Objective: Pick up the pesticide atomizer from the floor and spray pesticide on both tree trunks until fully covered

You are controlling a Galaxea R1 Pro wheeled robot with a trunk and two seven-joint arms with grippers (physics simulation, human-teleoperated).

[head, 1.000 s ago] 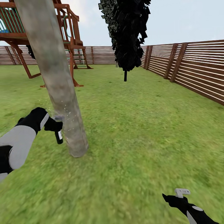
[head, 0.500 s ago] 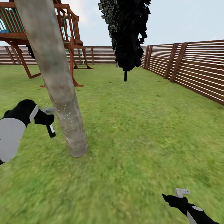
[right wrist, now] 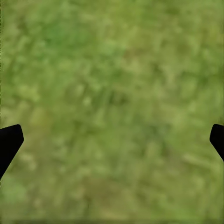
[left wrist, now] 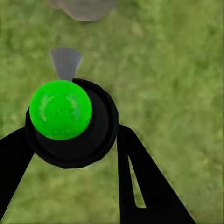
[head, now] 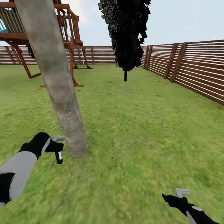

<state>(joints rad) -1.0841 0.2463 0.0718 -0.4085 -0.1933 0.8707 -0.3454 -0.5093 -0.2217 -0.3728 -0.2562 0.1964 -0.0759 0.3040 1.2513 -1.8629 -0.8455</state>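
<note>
The thick leaning tree trunk point(head: 59, 90) rises from the lawn at left, mottled grey-brown. Fine pale pesticide specks point(head: 65, 113) dot its lower part, and a few hang in the air to its left. My left gripper point(head: 55, 147) is shut on the pesticide atomizer point(head: 59, 156), low beside the trunk's base, with the grey trigger head point(head: 59, 138) toward the bark. The left wrist view looks at the atomizer's green spot point(left wrist: 60, 110) and dark body between my black fingers point(left wrist: 144, 186), with the trunk base point(left wrist: 83, 7) beyond. My right gripper point(head: 174, 199) hangs open over grass, with its fingertips point(right wrist: 9, 140) wide apart.
A tree with dark ragged foliage point(head: 127, 34) stands farther back in the middle. A red-brown wooden play tower point(head: 70, 43) stands behind the trunk. A slatted brown fence point(head: 193, 70) runs along the right and the back. Open lawn point(head: 140, 133) spreads to the right.
My left gripper with the atomizer swung out left from the trunk, then dropped lower and came back beside the trunk's base. More specks show on the trunk. The right arm has stayed still.
</note>
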